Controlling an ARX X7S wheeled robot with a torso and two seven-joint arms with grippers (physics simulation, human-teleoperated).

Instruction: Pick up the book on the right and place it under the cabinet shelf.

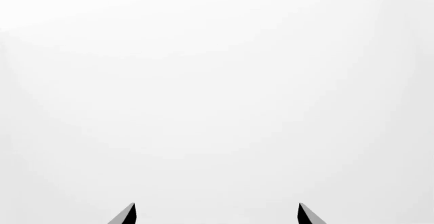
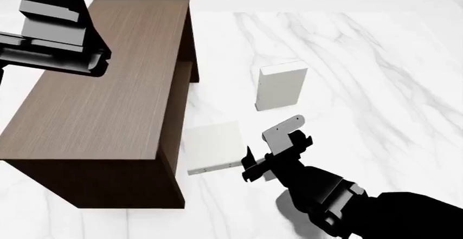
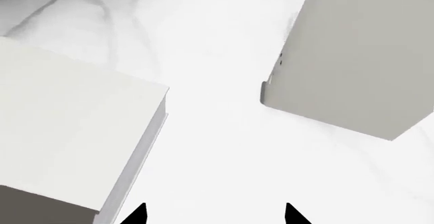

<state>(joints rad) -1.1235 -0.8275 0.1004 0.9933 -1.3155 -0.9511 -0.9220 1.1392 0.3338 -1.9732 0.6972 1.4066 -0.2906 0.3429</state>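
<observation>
We observe the right gripper (image 2: 278, 152) with its jaws spread and holding nothing, hovering above the white marble floor (image 2: 376, 60). In the right wrist view its two dark fingertips (image 3: 137, 215) stand apart over bare floor between two pale books. The second book (image 2: 281, 85) stands on the floor just beyond the gripper, on the right, apart from the cabinet (image 2: 101, 98). The book, the task item, lies to the gripper's left, just beside the cabinet's near right end. The left gripper (image 1: 217, 215) also shows separated fingertips, with only blank white ahead. The cabinet shelf interior is not visible.
</observation>
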